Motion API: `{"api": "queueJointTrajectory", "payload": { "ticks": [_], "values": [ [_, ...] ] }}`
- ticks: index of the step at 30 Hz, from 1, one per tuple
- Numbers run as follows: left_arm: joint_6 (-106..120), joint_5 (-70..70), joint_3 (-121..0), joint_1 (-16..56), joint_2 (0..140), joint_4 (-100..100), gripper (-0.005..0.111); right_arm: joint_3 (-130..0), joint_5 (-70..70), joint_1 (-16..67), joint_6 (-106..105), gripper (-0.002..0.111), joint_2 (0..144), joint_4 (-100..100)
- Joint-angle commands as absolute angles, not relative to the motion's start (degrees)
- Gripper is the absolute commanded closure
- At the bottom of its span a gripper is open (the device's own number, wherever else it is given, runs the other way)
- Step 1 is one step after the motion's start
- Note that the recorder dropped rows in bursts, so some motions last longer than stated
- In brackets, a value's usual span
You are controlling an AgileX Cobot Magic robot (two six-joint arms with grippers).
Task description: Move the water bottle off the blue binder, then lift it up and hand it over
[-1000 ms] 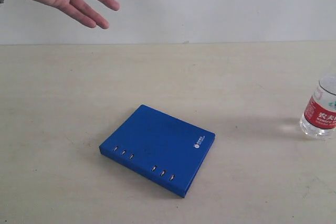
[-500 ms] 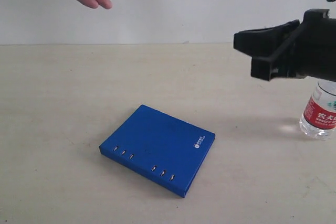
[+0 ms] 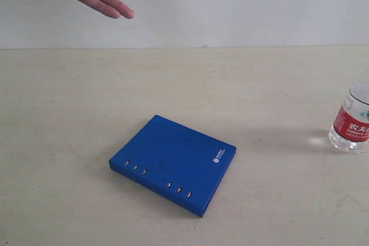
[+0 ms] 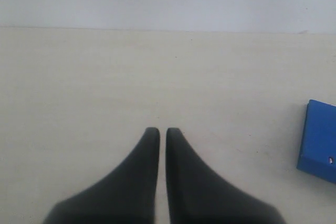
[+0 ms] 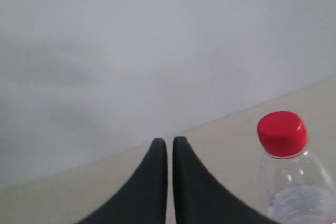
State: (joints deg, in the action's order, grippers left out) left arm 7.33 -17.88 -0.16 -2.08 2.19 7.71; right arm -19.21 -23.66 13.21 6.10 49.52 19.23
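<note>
Now left gripper (image 4: 158, 130) and right gripper (image 5: 165, 140) are pressed together, empty; reaching for the binder (image 3: 173, 162), we could topple the bottle (image 3: 349, 124).

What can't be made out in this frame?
Exterior view: water bottle cut by the right edge, cap unseen, label print too small.
Left wrist view: blue binder mostly outside the frame.
Right wrist view: bottle's lower body outside the frame.
Exterior view: neither left hand nor right hand shows.

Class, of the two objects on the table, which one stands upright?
The water bottle, clear with a red label, at the view's right edge; the blue binder lies flat.
</note>
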Motion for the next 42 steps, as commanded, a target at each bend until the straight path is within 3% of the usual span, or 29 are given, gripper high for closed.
{"api": "queueJointTrajectory", "payload": {
  "ticks": [1,15,22,27,31,34,42],
  "values": [
    [7.61,-17.38,0.0,-2.08,2.58,7.64,0.102,-17.28,-20.22,13.1,-12.75,0.108,45.2,17.19],
    [7.61,-17.38,0.0,-2.08,2.58,7.64,0.102,-16.8,-12.67,13.47,-14.34,0.108,47.51,17.06],
    [7.61,-17.38,0.0,-2.08,2.58,7.64,0.102,-20.12,-1.6,31.59,-14.44,0.108,52.61,-1.5],
    [7.61,-17.38,0.0,-2.08,2.58,7.64,0.102,-20.12,-8.31,33.2,-15.06,0.108,52.94,-1.81],
    [7.61,-17.38,0.0,-2.08,2.58,7.64,0.102,-20.27,-17.16,33.2,-7.61,0.108,63.31,-1.13],
    [7.61,-17.38,0.0,-2.08,2.58,7.64,0.102,-23.62,-15.6,33.2,-4.93,0.108,73.67,-1.23],
    [7.61,-17.23,0.0,-2.08,2.58,7.64,0.102,-29.39,-15.02,33.2,-5.2,0.108,76.52,-2.27]
  ]
}}
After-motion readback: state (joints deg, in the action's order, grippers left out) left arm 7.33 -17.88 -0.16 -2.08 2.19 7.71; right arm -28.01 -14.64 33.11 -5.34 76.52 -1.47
